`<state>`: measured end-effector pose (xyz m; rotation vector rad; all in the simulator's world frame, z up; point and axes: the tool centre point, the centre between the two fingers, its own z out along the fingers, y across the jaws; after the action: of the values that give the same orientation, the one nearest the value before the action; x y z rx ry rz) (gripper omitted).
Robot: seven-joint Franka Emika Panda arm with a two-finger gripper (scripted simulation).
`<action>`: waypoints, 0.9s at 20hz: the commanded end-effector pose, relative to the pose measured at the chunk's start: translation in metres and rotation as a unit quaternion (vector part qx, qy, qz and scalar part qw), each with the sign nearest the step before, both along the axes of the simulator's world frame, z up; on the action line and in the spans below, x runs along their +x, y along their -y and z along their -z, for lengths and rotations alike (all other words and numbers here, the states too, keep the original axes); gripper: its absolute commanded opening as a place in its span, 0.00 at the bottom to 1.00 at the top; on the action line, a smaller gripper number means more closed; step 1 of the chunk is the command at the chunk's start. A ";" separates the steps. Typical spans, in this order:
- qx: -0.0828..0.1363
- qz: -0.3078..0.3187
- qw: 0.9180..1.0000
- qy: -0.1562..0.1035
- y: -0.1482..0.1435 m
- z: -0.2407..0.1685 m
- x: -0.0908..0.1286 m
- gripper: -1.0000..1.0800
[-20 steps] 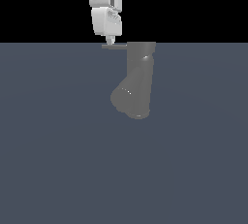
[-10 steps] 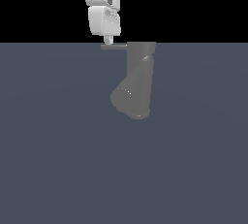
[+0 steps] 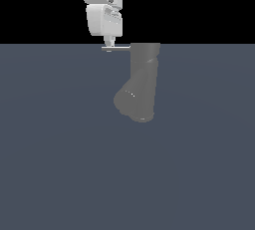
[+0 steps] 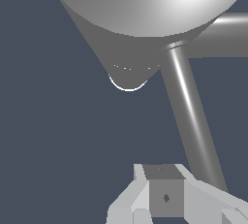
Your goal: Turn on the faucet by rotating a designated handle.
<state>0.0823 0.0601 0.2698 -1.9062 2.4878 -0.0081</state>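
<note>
Arm: white, coming down from the top edge of the exterior view, only its last links showing.
Wrist: hanging upright, its pale housing stacked directly above the end effector.
End effector (image 3: 109, 44): pointing straight down, its tip sitting at the horizon line.
Fingers (image 4: 145, 196): showing in the wrist view as pale grey blocks lying close together; whether they are gripping anything is not readable.
</note>
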 end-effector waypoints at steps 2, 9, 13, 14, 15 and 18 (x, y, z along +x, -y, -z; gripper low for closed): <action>0.000 -0.001 1.000 -0.005 -0.003 0.000 -0.013 0.00; 0.000 0.000 1.000 -0.005 -0.007 0.000 -0.032 0.00; 0.000 0.000 1.000 -0.005 -0.009 0.000 -0.043 0.00; 0.000 0.000 1.000 -0.005 -0.009 0.000 -0.043 0.00; -0.001 0.001 1.000 -0.001 -0.007 0.000 -0.037 0.00; -0.001 0.001 1.000 -0.001 -0.002 0.000 -0.046 0.00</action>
<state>0.0422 0.0667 0.2697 -1.9076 2.4838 -0.0123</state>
